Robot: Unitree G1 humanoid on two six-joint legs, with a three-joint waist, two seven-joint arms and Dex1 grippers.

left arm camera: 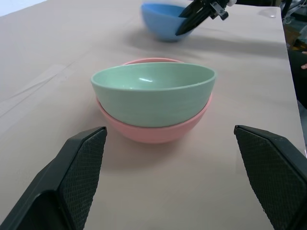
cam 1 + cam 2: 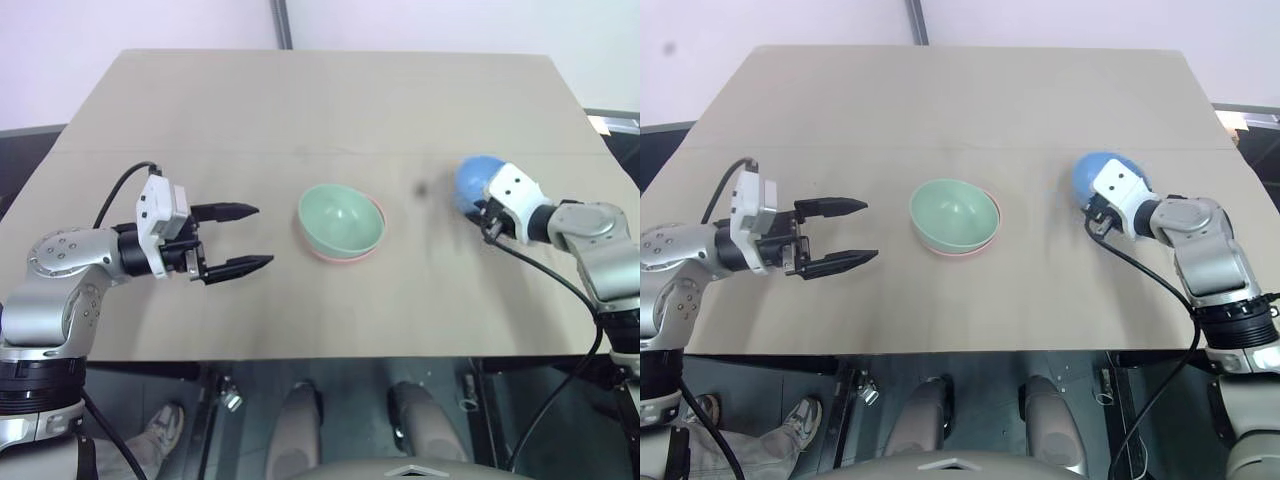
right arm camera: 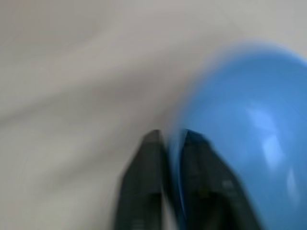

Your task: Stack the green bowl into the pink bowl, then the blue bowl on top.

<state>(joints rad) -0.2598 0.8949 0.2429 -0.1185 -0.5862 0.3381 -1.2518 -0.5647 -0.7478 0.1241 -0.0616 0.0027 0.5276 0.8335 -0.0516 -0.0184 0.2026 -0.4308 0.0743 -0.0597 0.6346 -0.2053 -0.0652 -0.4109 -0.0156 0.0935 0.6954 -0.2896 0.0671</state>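
The green bowl (image 2: pixel 340 218) sits nested inside the pink bowl (image 1: pixel 153 130) at the middle of the table; only the pink rim shows around it. My left gripper (image 2: pixel 263 236) hovers open a short way to the left of that pair, fingers pointing at it, nothing between them. The blue bowl (image 2: pixel 474 178) is at the right, tilted. My right gripper (image 3: pixel 171 136) is shut on the blue bowl's near rim, one finger inside and one outside.
The tan table (image 2: pixel 300 100) has bare surface behind the bowls and between the stacked pair and the blue bowl. Its front edge runs just below both arms. A person's shoe (image 2: pixel 160 425) shows on the floor at the lower left.
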